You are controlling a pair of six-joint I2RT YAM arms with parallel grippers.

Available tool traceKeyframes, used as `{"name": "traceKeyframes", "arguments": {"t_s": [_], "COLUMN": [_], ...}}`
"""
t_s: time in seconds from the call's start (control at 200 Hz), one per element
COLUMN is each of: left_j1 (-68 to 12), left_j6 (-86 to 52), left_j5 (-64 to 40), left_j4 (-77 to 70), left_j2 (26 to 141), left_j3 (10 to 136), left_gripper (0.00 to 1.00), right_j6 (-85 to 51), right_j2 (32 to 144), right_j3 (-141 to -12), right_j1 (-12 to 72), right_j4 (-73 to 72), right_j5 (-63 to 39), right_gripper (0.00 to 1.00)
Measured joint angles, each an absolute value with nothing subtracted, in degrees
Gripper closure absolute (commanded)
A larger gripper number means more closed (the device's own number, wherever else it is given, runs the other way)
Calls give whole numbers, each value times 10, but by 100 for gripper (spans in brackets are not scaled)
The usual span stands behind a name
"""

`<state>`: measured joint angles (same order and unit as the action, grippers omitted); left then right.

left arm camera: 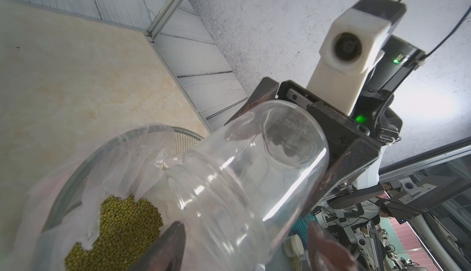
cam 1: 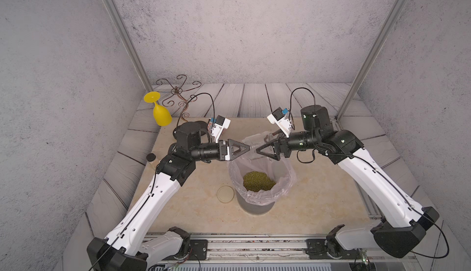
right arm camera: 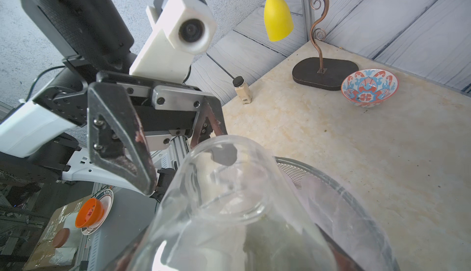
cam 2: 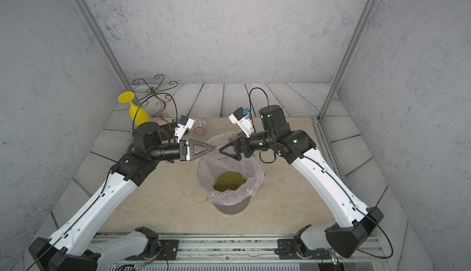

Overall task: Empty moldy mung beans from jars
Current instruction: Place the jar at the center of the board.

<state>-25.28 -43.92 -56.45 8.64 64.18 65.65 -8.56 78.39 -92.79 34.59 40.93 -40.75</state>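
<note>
Farthest left, hanging upside down from a curled copper wire stand (right arm camera: pixel 325 72), a yellow plastic goblet (cam 1: pixel 160 114). Nearer, at the edge of the beige stone-look table (cam 1: pixel 191 206), a small square bottle with a black cap (cam 1: pixel 151 157). Next, the left gripper (cam 1: pixel 247 149), above the far edge of a grey mesh bin (cam 1: pixel 254 207) with a clear plastic liner (cam 1: pixel 288 178), jaws spread wide and flanking the open neck of a clear glass cylindrical jar (left arm camera: pixel 242 170); cannot tell whether touching the glass. Behind it, on the table, a small red-and-blue patterned bowl (cam 2: pixel 200 126). Flat on the table, just beside the bin, a beige round lid (cam 1: pixel 225 193). Inside the liner, a heap of tiny olive-green mung beans (cam 1: pixel 258 180). Over the far rim, the jar: lidless, empty, tilted mouth-down toward the liner. Then the right gripper (cam 1: pixel 257 151), clamped on the jar's base end.
</note>
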Motion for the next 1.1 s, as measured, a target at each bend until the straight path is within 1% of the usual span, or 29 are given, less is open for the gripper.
{"name": "traceKeyframes", "arguments": {"t_s": [0.08, 0.15, 0.195, 0.375, 0.43, 0.52, 0.591, 0.701, 0.961, 1.016, 1.101], "left_j1": [-253, -253, -253, -253, -253, -250, -248, -249, -251, -251, -251], "left_j6": [-466, -485, -495, -559, -576, -610, -633, -658, -681, -680, -672], "left_j5": [-576, -583, -586, -603, -609, -626, -648, -649, -649, -650, -650], "left_j4": [48, 20, 1, -74, -103, -167, -216, -246, -269, -267, -254], "left_j2": [648, 653, 656, 665, 668, 671, 670, 669, 671, 672, 672], "left_j3": [654, 649, 644, 624, 618, 605, 604, 603, 602, 602, 603], "left_gripper": [31, 38, 44, 59, 66, 82, 90, 100, 100, 86, 74], "right_j6": [-90, -93, -95, -97, -98, -100, -95, -97, -99, -101, -103], "right_j2": [784, 784, 784, 784, 784, 783, 782, 771, 766, 765, 765], "right_j3": [-925, -924, -923, -922, -921, -918, -915, -915, -913, -912, -908], "right_j1": [348, 350, 350, 352, 352, 351, 350, 352, 352, 352, 352], "right_j4": [401, 397, 395, 389, 386, 389, 392, 385, 374, 374, 374], "right_j5": [-411, -414, -415, -415, -413, -424, -453, -455, -456, -456, -456], "right_gripper": [37, 37, 37, 37, 37, 37, 37, 37, 38, 39, 39]}}
